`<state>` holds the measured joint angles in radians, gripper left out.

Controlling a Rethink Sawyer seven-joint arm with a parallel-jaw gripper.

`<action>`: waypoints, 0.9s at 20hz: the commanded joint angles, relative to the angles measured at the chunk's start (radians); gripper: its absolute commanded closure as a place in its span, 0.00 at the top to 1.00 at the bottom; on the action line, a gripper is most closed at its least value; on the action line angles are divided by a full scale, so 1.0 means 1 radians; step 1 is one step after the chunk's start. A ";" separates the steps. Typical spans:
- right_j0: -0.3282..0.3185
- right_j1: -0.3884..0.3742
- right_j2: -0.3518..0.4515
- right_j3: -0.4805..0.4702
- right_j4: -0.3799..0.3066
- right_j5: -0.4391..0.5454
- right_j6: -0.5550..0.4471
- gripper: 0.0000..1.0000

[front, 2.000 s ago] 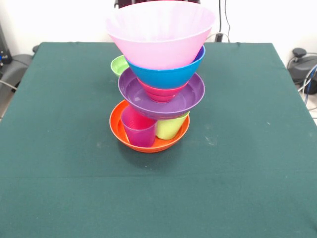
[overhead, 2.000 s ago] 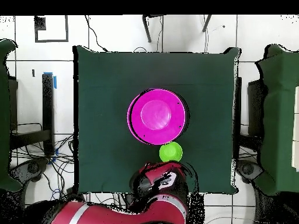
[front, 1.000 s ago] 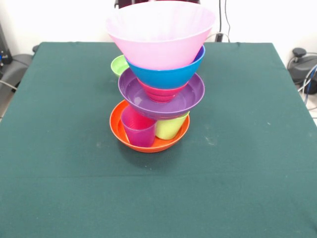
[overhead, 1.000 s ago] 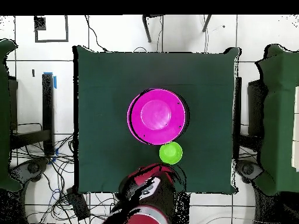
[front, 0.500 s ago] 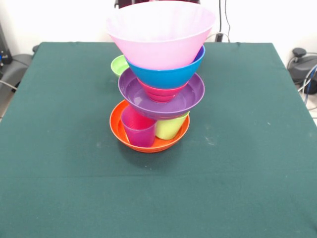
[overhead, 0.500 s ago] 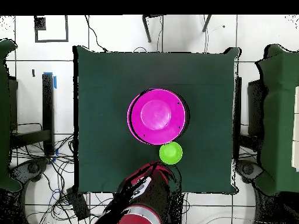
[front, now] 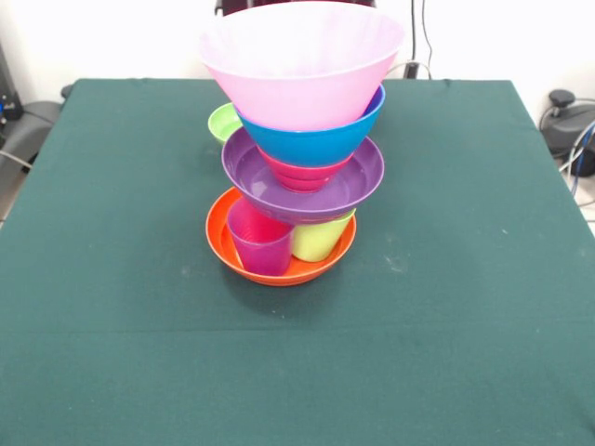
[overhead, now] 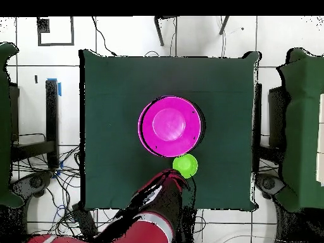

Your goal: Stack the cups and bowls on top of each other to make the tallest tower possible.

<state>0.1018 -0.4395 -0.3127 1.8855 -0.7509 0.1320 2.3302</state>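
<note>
The tower stands at the table's middle. Its base is an orange bowl holding a purple cup and a lime green cup. On these rest a purple bowl, a small red bowl, a blue bowl and a big pink bowl on top. From overhead only the pink bowl shows. A small green bowl sits on the cloth behind the tower. The arm's end with the gripper hovers at the table edge just short of the green bowl.
The table is covered by a dark green cloth. Dark chairs flank the table on both sides. Cables lie on the tiled floor by the robot's base.
The arm has swung and shifted at the table's edge near the green bowl. The tower and the green bowl have not moved.
</note>
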 commanded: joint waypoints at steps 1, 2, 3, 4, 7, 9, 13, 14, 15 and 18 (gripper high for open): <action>0.017 0.116 0.049 -0.133 -0.031 -0.093 0.043 1.00; 0.023 0.127 0.042 -0.140 -0.028 -0.104 0.050 1.00; 0.025 0.139 0.036 -0.144 -0.022 -0.114 0.059 1.00; 0.033 0.151 0.024 -0.150 -0.015 -0.128 0.070 1.00; 0.042 0.186 0.002 -0.167 0.005 -0.169 0.089 1.00; 0.051 0.204 -0.013 -0.178 0.016 -0.181 0.093 1.00; 0.054 0.213 -0.025 -0.180 0.027 -0.192 0.083 1.00; 0.055 0.214 -0.026 -0.179 0.030 -0.193 0.082 1.00; 0.057 0.216 -0.030 -0.175 0.033 -0.199 0.082 1.00; 0.055 0.224 -0.030 -0.177 0.036 -0.206 0.078 1.00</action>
<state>0.1473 -0.2658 -0.3997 1.8236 -0.7502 0.0101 2.3302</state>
